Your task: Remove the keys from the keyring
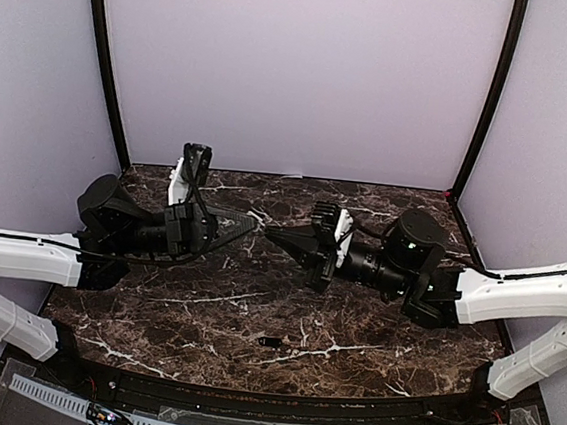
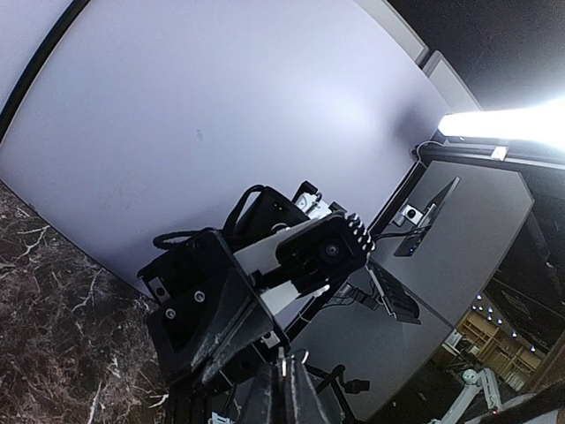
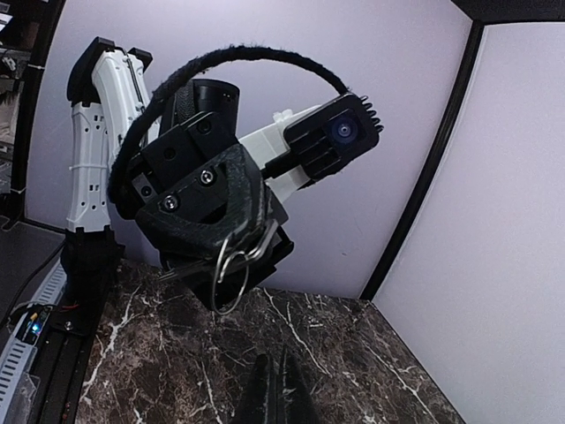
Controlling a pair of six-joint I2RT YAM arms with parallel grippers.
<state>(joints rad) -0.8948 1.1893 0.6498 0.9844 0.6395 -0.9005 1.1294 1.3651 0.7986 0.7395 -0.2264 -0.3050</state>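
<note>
**Key down on the marble, ring pinched up in the air**

Nearest the front edge, 1 small dark key point(image 1: 269, 342) lies flat on the marble table point(image 1: 153, 311), off the ring and well apart from both arms. Farther back, the 2 arms meet nose to nose above the middle of the table. Seen from the right wrist, the left gripper point(image 3: 260, 240) has its fingers pressed together on the wire keyring point(image 3: 248, 251), which dangles below the tips. Whether another key hangs on it I cannot tell. The right gripper point(image 1: 271, 233) is pressed together too, its tips just beside the left's, and I see nothing between them.

My worry is that the right fingers are closed on air, so a pull would free nothing. The ring is held only by a thin bit of wire, and a sideways tug could twist it out and drop it. With the tips this close, the fingers could knock together.
</note>
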